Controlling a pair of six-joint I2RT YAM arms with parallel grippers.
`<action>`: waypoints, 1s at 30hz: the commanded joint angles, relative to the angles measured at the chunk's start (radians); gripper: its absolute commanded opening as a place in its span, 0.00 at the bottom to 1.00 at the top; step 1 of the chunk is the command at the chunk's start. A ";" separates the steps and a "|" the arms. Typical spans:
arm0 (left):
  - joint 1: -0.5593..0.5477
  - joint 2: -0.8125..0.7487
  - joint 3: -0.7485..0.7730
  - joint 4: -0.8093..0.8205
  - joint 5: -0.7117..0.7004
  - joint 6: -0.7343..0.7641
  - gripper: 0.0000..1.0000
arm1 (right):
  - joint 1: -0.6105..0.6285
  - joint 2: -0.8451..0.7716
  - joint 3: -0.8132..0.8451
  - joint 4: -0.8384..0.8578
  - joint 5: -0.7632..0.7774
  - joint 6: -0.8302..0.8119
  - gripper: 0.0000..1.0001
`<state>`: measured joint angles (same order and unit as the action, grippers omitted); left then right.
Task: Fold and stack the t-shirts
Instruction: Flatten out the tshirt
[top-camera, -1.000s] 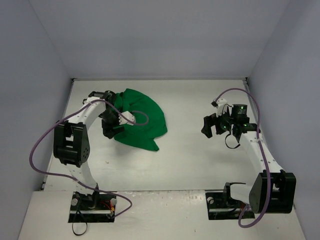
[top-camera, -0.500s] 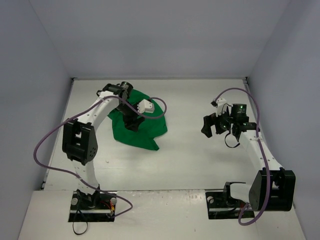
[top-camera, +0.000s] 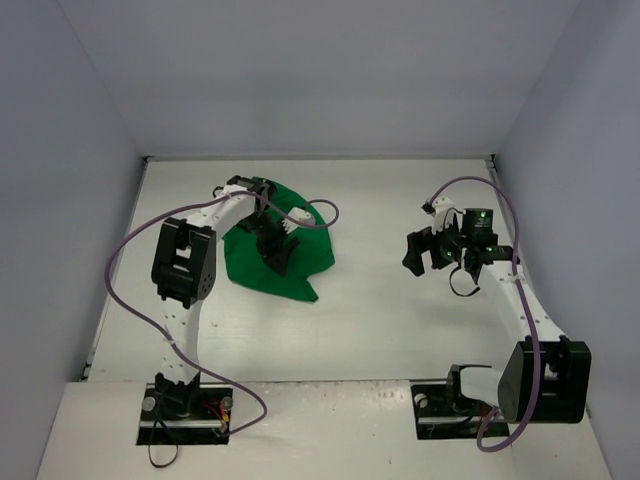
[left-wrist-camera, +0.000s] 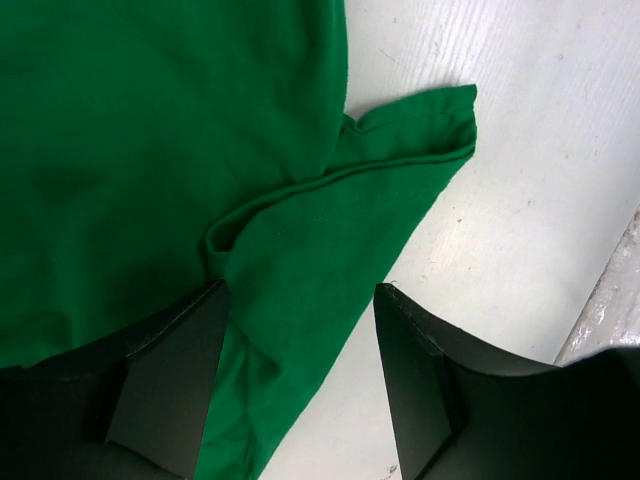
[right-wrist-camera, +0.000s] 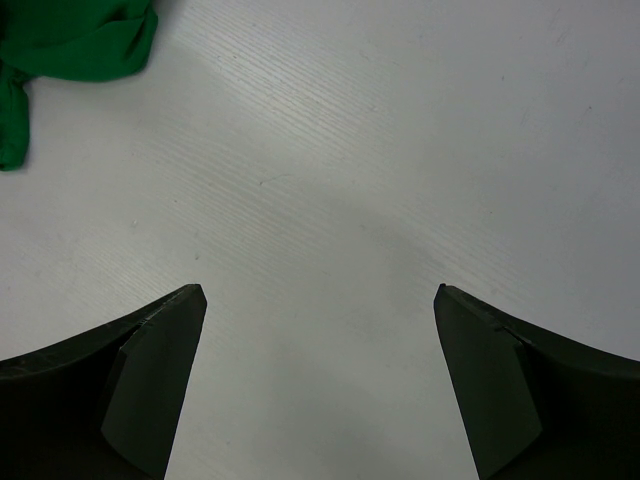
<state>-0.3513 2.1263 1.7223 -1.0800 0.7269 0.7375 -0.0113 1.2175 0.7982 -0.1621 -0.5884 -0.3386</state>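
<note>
1. Garment location: 1 bright-green t-shirt (top-camera: 312, 258) lies bunched on the white surface (top-camera: 380, 320), toward the far left. No folded stack is visible.
2. Position and state, left: the left claw (top-camera: 279, 260) sits low over the near-right part of the t-shirt. In the wrist view its jaws stand partly apart. A fold of cloth and some bare surface show between them, and nothing is pinched.
3. Position and state, right: the right claw (top-camera: 411, 254) hangs well apart from the t-shirt, over bare surface. Its jaws are spread wide and hold nothing.
4. Handling properties (judgement): the cloth is light, soft and limp. It will sag, wrinkle and drag rather than keep its shape. It is not fragile. A shallow pinch may catch only 1 layer, or lose the cloth.
5. Grasp point (judgement): a hemmed flap (left-wrist-camera: 410, 140), probably a sleeve or a corner, projects from the bunch onto the surface. The hem gives a thicker, defined edge, so take hold there. The alternative is the raised crease (left-wrist-camera: 270, 198) just ahead of the left claw.
6. Task status (judgement): spreading is not yet done. The t-shirt needs flattening, with the 2 claws on separate edges, before any fold.
</note>
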 joint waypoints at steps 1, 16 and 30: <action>0.014 -0.046 0.066 -0.023 0.036 -0.017 0.57 | 0.005 -0.019 0.018 0.024 -0.002 0.006 0.96; 0.034 -0.029 0.052 -0.023 0.017 0.007 0.57 | 0.005 -0.022 0.018 0.024 -0.002 0.006 0.96; 0.020 -0.031 -0.058 -0.023 0.011 0.028 0.56 | 0.005 -0.028 0.016 0.025 0.001 0.006 0.96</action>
<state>-0.3220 2.1265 1.6727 -1.0774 0.7243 0.7361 -0.0113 1.2175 0.7982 -0.1619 -0.5877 -0.3386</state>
